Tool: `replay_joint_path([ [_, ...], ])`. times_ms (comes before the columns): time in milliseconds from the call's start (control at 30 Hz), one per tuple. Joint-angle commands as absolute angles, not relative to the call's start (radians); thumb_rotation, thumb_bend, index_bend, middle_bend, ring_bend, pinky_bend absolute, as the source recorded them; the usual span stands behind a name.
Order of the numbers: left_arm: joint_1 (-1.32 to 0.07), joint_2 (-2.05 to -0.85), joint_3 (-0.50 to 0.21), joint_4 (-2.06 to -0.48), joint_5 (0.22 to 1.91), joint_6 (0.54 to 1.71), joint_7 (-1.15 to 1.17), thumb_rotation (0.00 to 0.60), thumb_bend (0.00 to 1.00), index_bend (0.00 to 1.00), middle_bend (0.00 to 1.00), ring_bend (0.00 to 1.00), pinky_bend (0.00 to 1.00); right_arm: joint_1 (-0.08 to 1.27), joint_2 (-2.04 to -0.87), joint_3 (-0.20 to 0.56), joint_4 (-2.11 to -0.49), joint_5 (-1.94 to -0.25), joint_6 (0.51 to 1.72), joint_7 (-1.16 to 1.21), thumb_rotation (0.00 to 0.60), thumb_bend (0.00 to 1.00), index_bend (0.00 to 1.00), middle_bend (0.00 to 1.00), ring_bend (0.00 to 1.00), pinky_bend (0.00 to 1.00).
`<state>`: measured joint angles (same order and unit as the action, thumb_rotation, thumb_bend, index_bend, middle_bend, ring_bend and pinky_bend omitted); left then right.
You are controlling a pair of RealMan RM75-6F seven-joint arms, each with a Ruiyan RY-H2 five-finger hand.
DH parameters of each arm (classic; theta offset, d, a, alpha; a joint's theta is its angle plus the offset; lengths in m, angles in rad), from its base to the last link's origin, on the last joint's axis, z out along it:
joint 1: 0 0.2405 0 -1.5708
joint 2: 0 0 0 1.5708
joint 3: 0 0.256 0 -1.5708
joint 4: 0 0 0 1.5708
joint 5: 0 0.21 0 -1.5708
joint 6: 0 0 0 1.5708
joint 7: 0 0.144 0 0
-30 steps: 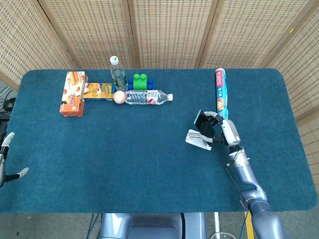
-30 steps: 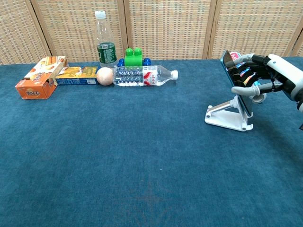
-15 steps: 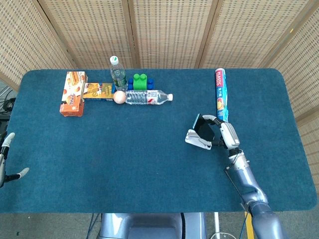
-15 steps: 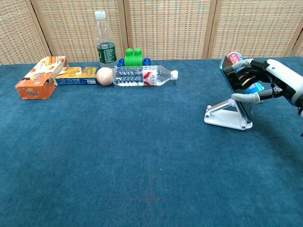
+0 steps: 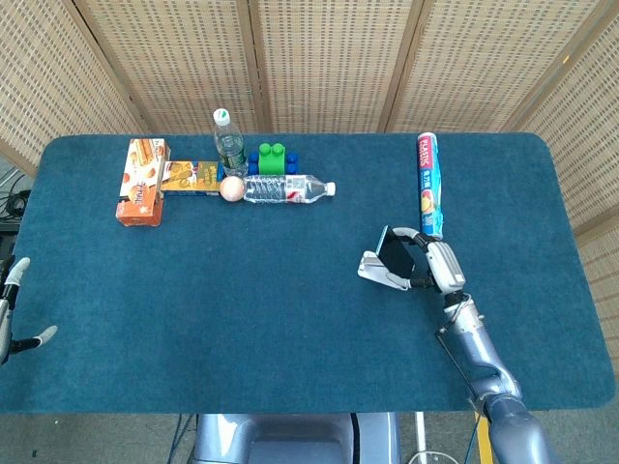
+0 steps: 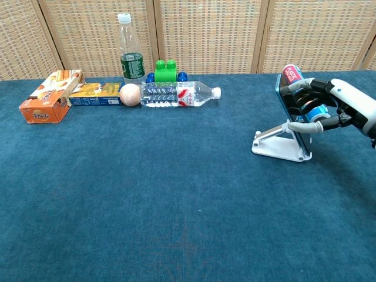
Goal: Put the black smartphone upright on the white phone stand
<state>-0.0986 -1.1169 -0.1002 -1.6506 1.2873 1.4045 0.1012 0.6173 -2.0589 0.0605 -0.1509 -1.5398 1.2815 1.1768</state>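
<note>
The black smartphone (image 6: 288, 113) stands upright, leaning back on the white phone stand (image 6: 276, 147) at the right of the blue table; in the head view the smartphone (image 5: 393, 251) sits over the stand (image 5: 375, 272). My right hand (image 6: 332, 108) holds the phone from the front, fingers on its upper edge and thumb near its lower part; the same right hand (image 5: 435, 263) shows in the head view. My left hand (image 5: 12, 307) hangs off the table's left edge, holding nothing, fingers apart.
A plastic-wrap roll (image 5: 428, 184) lies just behind the stand. At the back left stand an upright bottle (image 6: 131, 56), a lying water bottle (image 6: 179, 94), an egg (image 6: 130, 94), green and blue blocks (image 6: 166, 71) and snack boxes (image 6: 51, 96).
The phone has come down slightly on the stand. The stand has slid slightly left, and the right hand has lowered with the phone.
</note>
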Motion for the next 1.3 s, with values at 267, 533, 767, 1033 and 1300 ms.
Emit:
replay_joint_path([
  [267, -0.1, -1.118, -0.1, -1.651, 1.287, 1.403, 0.104, 0.6, 0.0, 0.0, 0.0, 0.0, 0.0, 0.601, -2.049, 0.032, -0.147, -1.564, 1.309, 1.196, 0.6, 0.29, 0.07, 0.12, 0.19, 0.25],
  [533, -0.101, -1.118, -0.099, -1.653, 1.287, 1.404, 0.108, 0.6, 0.0, 0.0, 0.0, 0.0, 0.0, 0.596, -2.047, 0.029, -0.143, -1.566, 1.341, 1.216, 0.6, 0.2, 0.07, 0.08, 0.15, 0.21],
  [767, -0.101, -1.116, -0.099, -1.655, 1.289, 1.405, 0.104, 0.6, 0.0, 0.0, 0.0, 0.0, 0.0, 0.599, -2.039, 0.044, -0.139, -1.552, 1.371, 1.217, 0.6, 0.08, 0.05, 0.03, 0.09, 0.15],
  [1033, -0.087, -1.1, -0.105, -1.669, 1.314, 1.449, 0.085, 0.6, 0.0, 0.0, 0.0, 0.0, 0.0, 0.566, -1.927, 0.03, -0.161, -1.569, 1.484, 1.17, 0.6, 0.0, 0.0, 0.0, 0.0, 0.03],
  [1300, -0.07, -1.064, -0.089, -1.697, 1.369, 1.476, 0.037, 0.6, 0.0, 0.0, 0.0, 0.0, 0.0, 0.486, -1.707, 0.031, -0.393, -1.57, 1.62, 0.929, 0.6, 0.0, 0.0, 0.0, 0.0, 0.0],
])
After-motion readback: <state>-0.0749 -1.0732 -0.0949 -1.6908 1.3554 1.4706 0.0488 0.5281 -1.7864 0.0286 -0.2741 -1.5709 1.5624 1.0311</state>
